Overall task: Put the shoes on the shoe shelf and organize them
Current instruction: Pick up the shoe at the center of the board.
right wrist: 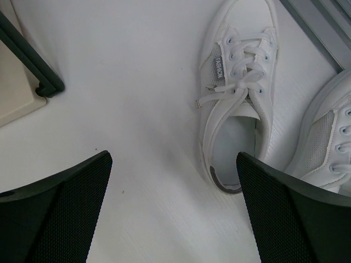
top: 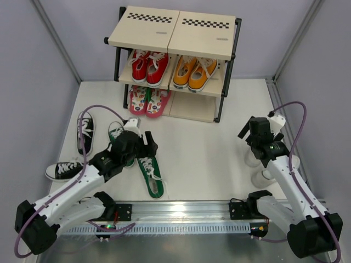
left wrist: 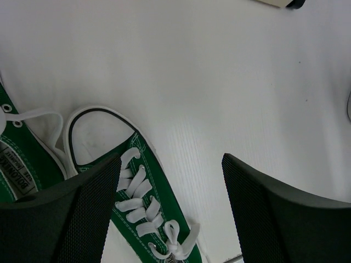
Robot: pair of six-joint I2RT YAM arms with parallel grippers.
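The shoe shelf [top: 173, 33] stands at the back, with pink flip-flops [top: 148, 101] on its bottom board. One green sneaker [top: 151, 175] lies on the table. A second green sneaker [top: 115, 133] is partly under my left gripper [top: 140, 143]. That gripper [left wrist: 171, 164] hangs open above the laces of the green sneaker [left wrist: 148, 186], holding nothing. Two black sneakers [top: 85, 131] [top: 63, 170] lie apart at the left. My right gripper [right wrist: 173, 159] is open and empty beside the heel of a white shoe [right wrist: 238, 98]. The other white shoe [right wrist: 329, 142] lies to its right.
A red pair [top: 149, 67] and an orange pair [top: 194, 71] fill the shelf's middle tier. The shelf's black foot [right wrist: 27, 55] shows at the upper left of the right wrist view. A metal rail [top: 181, 211] runs along the near edge between the arm bases.
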